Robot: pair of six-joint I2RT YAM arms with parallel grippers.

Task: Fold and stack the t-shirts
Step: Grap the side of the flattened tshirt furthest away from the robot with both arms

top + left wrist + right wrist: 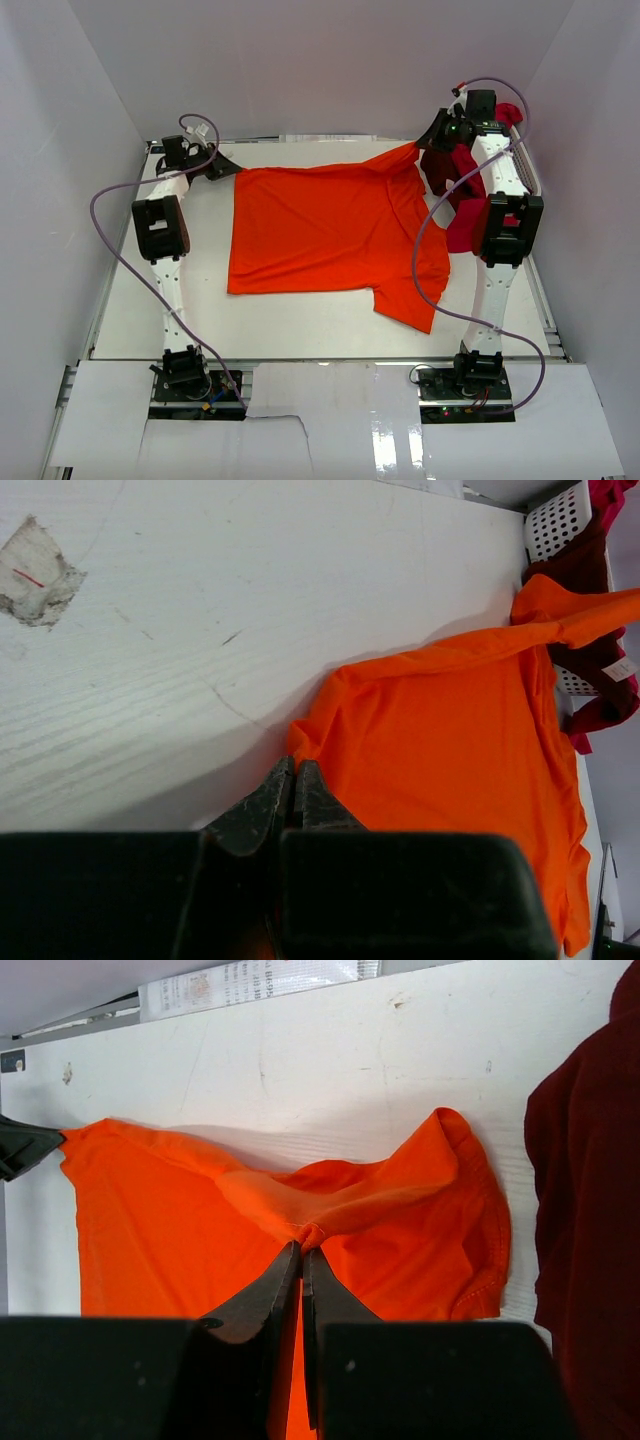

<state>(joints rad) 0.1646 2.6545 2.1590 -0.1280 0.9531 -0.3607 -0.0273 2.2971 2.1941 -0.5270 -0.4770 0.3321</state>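
Pinching orange t-shirt (320, 225) at both far corners

L gripper (292, 780) jaws pressed together on shirt's corner, nr table (300, 325) far-left corner. R gripper (300, 1252) jaws nip a bunched fold nr far-right corner, cloth lifted there. Rest lies flat mid-table. Maroon t-shirt (440, 175) & crimson t-shirt (462, 235) heaped at right edge, by white basket (520, 170).

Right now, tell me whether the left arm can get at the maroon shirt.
Probably not: the maroon shirt sits far off to the right, and the left claw is shut on the orange shirt.
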